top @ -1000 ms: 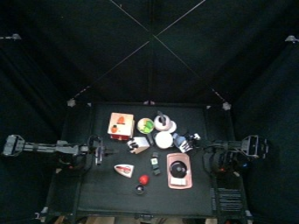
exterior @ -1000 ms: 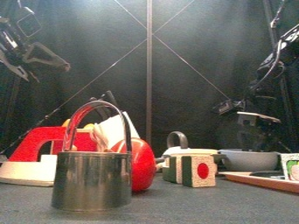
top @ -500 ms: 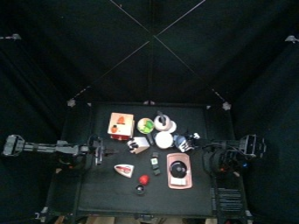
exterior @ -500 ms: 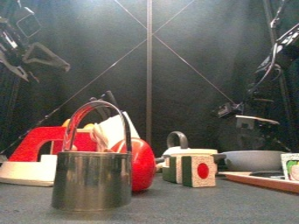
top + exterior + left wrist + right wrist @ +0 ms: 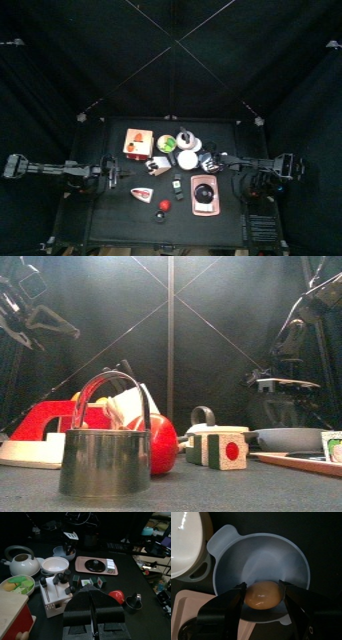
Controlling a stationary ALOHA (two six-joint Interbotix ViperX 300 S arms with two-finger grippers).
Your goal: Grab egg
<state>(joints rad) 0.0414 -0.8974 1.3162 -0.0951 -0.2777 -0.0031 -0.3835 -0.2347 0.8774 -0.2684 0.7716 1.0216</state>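
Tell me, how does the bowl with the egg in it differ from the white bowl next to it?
The grey-blue bowl has a tab handle on its rim; the white bowl has a loop handle at its side. The grey-blue bowl holds an egg; the white bowl looks empty. The grey-blue bowl lies under the right gripper, whose jaws flank the egg; no gripper is over the white bowl. Both are round and open-topped.

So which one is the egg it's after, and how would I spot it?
Start at the pink tray on the right arm's side of the black table; just past it stands a pale blue-grey bowl with a handle tab. The egg lies inside, between the right tool's open jaws. It is the only smooth tan oval.
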